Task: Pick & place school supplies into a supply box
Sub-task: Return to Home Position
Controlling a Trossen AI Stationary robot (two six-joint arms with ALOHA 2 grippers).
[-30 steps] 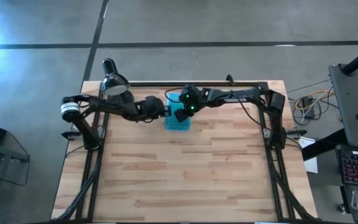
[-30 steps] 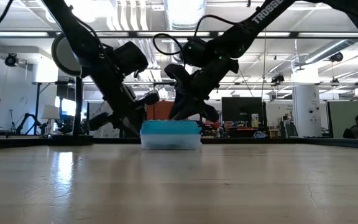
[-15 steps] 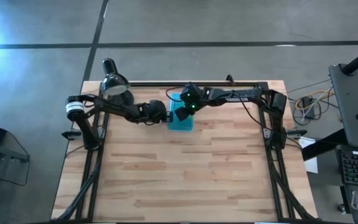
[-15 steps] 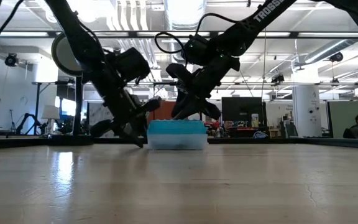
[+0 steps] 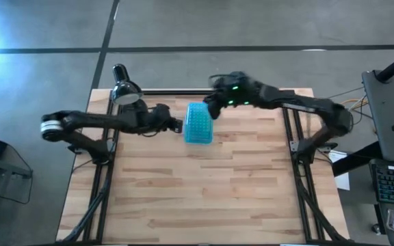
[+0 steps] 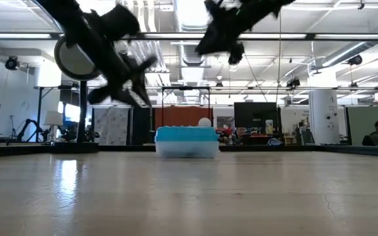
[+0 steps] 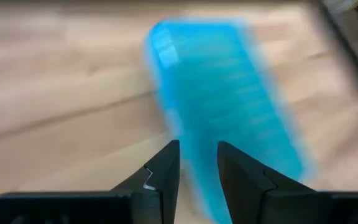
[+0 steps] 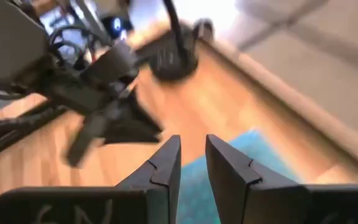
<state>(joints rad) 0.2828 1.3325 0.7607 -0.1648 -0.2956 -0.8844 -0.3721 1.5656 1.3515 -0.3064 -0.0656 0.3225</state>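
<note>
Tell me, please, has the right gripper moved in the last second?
Yes. The right gripper has risen off the supply box, now high above the table.

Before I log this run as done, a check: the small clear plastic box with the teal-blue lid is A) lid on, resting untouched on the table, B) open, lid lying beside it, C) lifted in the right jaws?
A: the teal-lidded clear plastic box sits closed on the wooden table; left jaws and right jaws hang above, apart from it.
</note>
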